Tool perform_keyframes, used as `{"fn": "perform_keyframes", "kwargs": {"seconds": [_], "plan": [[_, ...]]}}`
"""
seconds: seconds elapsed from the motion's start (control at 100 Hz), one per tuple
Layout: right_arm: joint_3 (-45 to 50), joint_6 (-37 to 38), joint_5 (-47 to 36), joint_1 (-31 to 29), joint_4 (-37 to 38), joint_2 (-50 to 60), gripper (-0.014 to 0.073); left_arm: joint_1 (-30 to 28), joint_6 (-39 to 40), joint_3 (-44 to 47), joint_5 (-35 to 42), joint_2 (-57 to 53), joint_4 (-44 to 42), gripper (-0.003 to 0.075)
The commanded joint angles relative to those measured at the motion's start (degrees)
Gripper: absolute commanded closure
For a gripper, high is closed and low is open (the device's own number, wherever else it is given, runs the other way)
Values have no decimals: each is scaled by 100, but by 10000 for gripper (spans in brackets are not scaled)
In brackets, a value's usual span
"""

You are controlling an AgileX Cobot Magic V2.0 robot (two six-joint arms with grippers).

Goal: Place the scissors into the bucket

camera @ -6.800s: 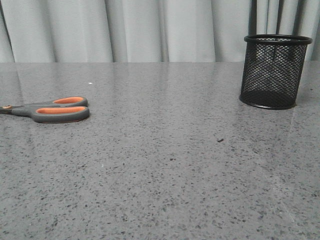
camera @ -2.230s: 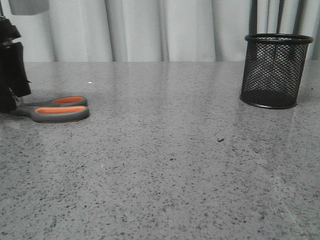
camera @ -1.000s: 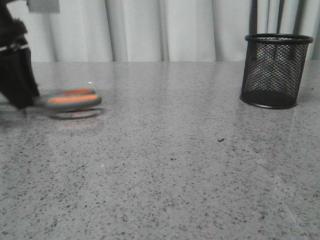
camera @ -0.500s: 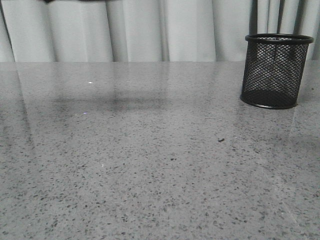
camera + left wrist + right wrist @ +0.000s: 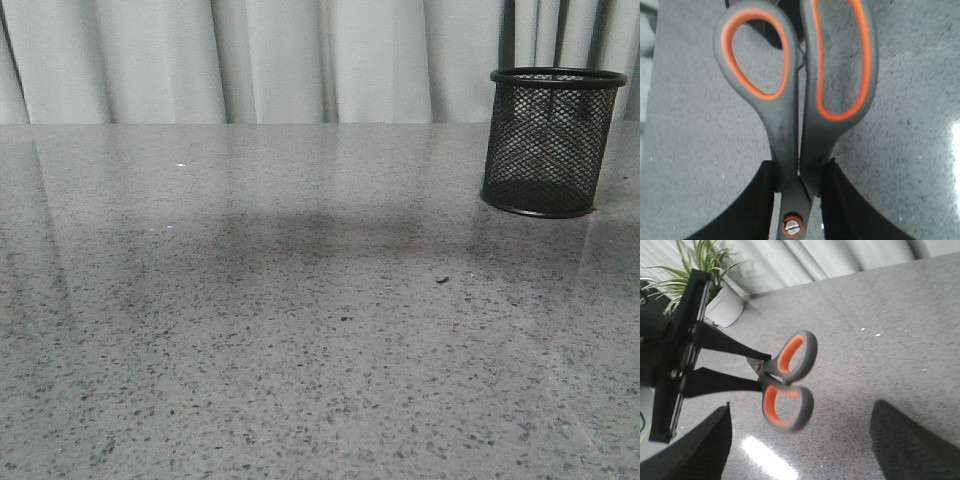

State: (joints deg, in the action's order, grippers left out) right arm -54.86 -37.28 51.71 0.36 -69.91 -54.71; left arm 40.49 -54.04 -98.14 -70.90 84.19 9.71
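Note:
The scissors (image 5: 795, 125) have dark grey handles with orange lining and an orange pivot dot. My left gripper (image 5: 799, 180) is shut on them just above the pivot, handles pointing away from the wrist. In the right wrist view the scissors (image 5: 787, 380) hang in the air above the table, held by the left gripper (image 5: 755, 371). My right gripper (image 5: 800, 440) is open and empty, apart from the scissors. The black mesh bucket (image 5: 548, 140) stands upright at the far right of the table in the front view. Neither gripper nor the scissors show in the front view.
The grey speckled table (image 5: 300, 330) carries a soft shadow near its middle. Pale curtains (image 5: 300, 60) hang behind it. A potted plant (image 5: 715, 285) stands beyond the table in the right wrist view.
The left gripper closed on the scissors, lifted them off the table's left side and carried them up out of the front view. The shadow on the table has shifted right.

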Motion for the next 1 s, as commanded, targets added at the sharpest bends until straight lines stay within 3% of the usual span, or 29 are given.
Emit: {"fn": "perform_keyframes", "kwargs": {"seconds": [0.0, 0.37, 0.49, 0.63, 0.72, 0.89, 0.99], "plan": [[-202, -288, 74, 1, -555, -154, 78, 296, 219, -241, 498, -233, -56, 741], [-202, -823, 439, 1, -1057, -656, 105, 700, 443, -249, 929, -187, -148, 741], [-205, -990, 536, 1, -1087, -736, 316, 699, 443, -249, 967, -187, -140, 741], [-205, -1098, 550, 1, -1103, -768, 671, 699, 443, -249, 889, -187, 65, 727], [-205, -1119, 561, 1, -1103, -768, 662, 699, 443, -249, 753, -187, 97, 631], [-226, -1119, 561, 1, -1103, -768, 662, 639, 670, -249, 763, -187, 97, 299], [-421, -1119, 513, 1, -873, -768, 662, 420, 1051, -273, 782, -187, 97, 260]]}}
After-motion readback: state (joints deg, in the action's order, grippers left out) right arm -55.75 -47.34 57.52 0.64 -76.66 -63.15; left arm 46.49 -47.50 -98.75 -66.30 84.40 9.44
